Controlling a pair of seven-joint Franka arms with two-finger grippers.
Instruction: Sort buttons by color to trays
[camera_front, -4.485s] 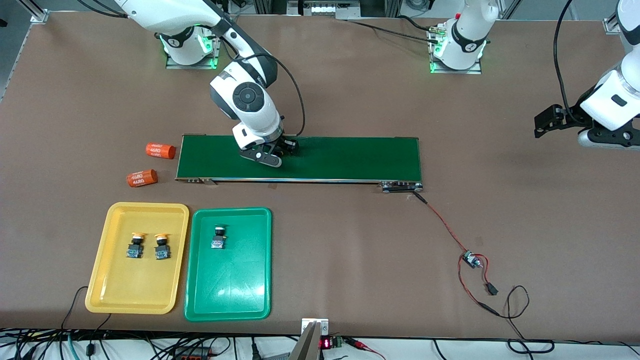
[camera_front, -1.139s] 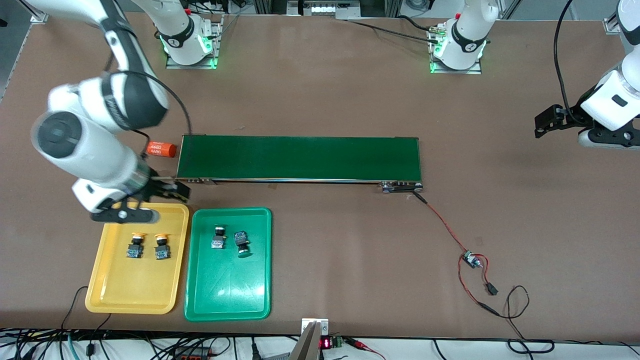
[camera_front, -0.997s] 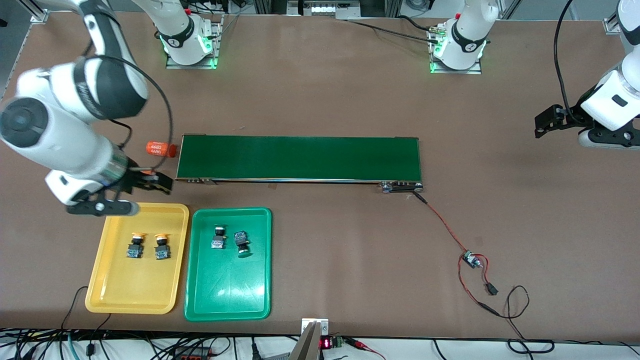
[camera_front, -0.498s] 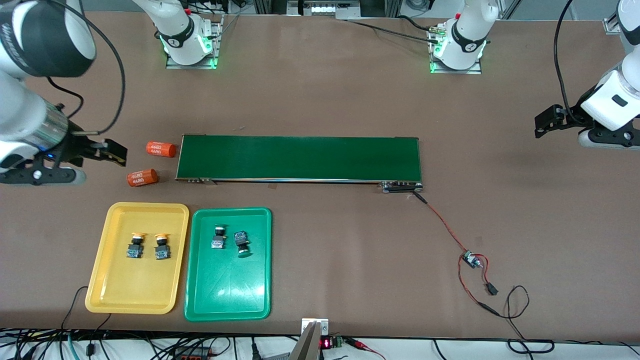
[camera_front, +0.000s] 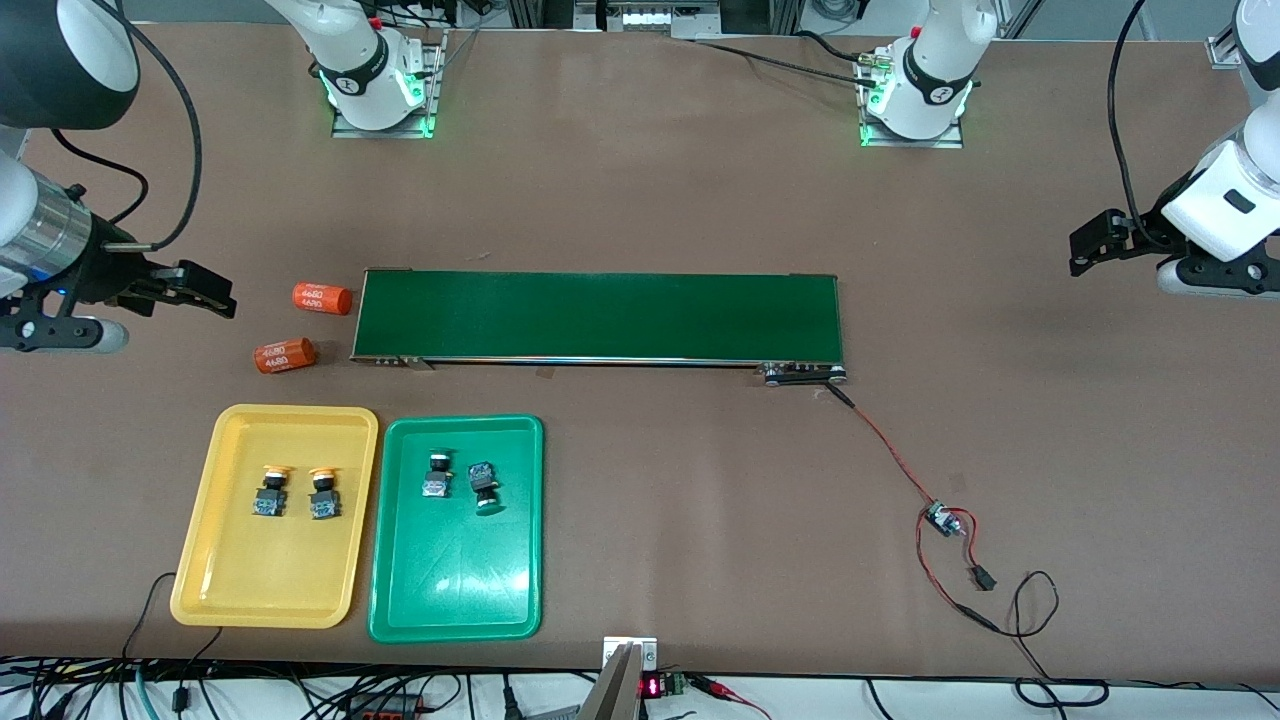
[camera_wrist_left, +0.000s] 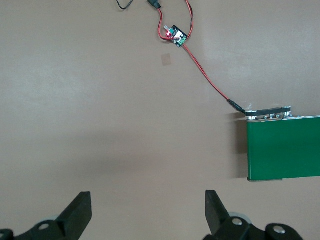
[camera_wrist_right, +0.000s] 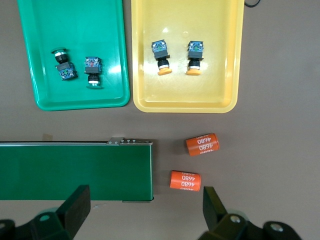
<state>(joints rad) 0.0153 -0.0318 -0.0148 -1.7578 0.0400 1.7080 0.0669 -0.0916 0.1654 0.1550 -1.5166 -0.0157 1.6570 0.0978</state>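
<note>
The yellow tray (camera_front: 265, 570) holds two yellow-orange buttons (camera_front: 270, 490) (camera_front: 323, 492) side by side. The green tray (camera_front: 455, 580) beside it holds two green buttons (camera_front: 437, 474) (camera_front: 484, 488), both of them on their sides. The right wrist view shows both trays (camera_wrist_right: 185, 20) (camera_wrist_right: 80, 30) and all the buttons (camera_wrist_right: 161, 55) (camera_wrist_right: 64, 67). My right gripper (camera_front: 205, 288) (camera_wrist_right: 145, 202) is open and empty, up over bare table at the right arm's end. My left gripper (camera_front: 1085, 245) (camera_wrist_left: 148, 210) is open and empty and waits over bare table at the left arm's end.
A long dark-green conveyor belt (camera_front: 600, 315) lies across the middle, farther from the front camera than the trays. Two orange numbered cylinders (camera_front: 322, 299) (camera_front: 284, 356) lie off its end toward the right arm. A small circuit board (camera_front: 940, 519) with red wires lies toward the left arm's end.
The right gripper went from the belt to the trays, then swung away toward the right arm's end of the table. A second green button now lies in the green tray. The left arm has not moved.
</note>
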